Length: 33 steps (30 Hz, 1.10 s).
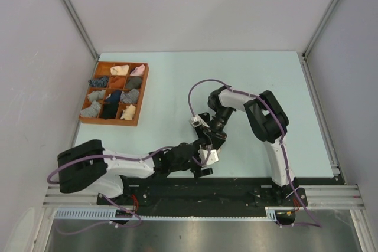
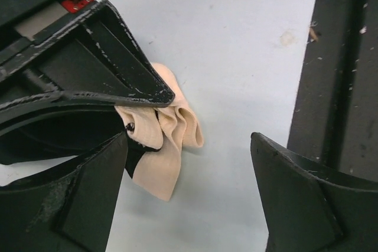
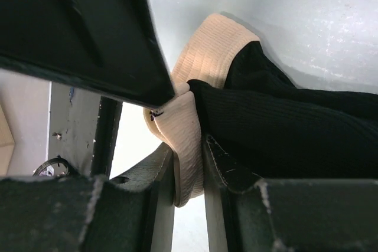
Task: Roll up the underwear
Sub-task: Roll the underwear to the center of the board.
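Two pincers met low in the middle of the overhead view. The right pincer (image 3: 189, 160) was pressed together on the cream-beige band of the black ribbed fabric underwear (image 3: 283, 128), pinching its bunched folds, probably to anchor that end for rolling. The left pincer (image 2: 188, 146) stood spread wide just beside the same band, gripping nothing, seemingly ready to take or tuck the cloth. The garment sat low over the pale blue-green desk (image 1: 177, 81), near its bottom edge. At upper left, well apart, lay a brown wooden tray (image 1: 109, 121) of small rolled bundles (image 1: 120, 69). Plain grey walls (image 1: 35, 57) enclosed the desk.
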Tool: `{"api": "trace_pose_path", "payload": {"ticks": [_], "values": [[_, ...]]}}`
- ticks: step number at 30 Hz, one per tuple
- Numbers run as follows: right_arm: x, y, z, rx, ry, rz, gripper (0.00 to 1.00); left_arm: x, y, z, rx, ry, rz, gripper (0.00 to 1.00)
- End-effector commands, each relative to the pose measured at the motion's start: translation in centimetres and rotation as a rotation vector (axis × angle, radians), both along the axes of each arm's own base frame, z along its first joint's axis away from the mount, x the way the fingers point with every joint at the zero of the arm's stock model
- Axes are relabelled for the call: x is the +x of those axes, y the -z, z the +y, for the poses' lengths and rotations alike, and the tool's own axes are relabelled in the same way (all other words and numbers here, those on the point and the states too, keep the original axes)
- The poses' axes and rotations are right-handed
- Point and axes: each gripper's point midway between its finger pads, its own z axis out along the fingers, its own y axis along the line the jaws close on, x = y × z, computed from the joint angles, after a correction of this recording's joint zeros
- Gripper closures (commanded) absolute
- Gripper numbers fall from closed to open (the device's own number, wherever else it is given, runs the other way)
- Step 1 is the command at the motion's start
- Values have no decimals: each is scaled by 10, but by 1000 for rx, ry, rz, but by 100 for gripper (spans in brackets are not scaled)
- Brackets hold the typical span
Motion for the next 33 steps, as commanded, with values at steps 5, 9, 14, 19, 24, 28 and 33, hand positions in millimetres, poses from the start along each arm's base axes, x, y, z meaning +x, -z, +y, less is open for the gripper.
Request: {"api": "trace_pose_path", "payload": {"ticks": [5,9,14,19,24,28,33], "values": [[-4,-5,-8,-57,3,54,74,32,4,-11,118,-71,-127,18],[-4,-6,-8,-53,8,57,74,39,16,-13,186,-94,-120,37],[-1,-11,-6,-34,25,52,72,37,41,-7,299,-108,-62,76],[11,-27,-3,5,79,14,57,22,49,-5,279,-73,96,100],[45,-73,-6,124,187,-133,41,20,47,6,161,-41,361,99],[65,-95,-16,152,238,-268,39,19,45,10,71,-16,620,100],[42,-98,-25,262,133,-442,40,37,38,17,-36,-20,896,99]]}}
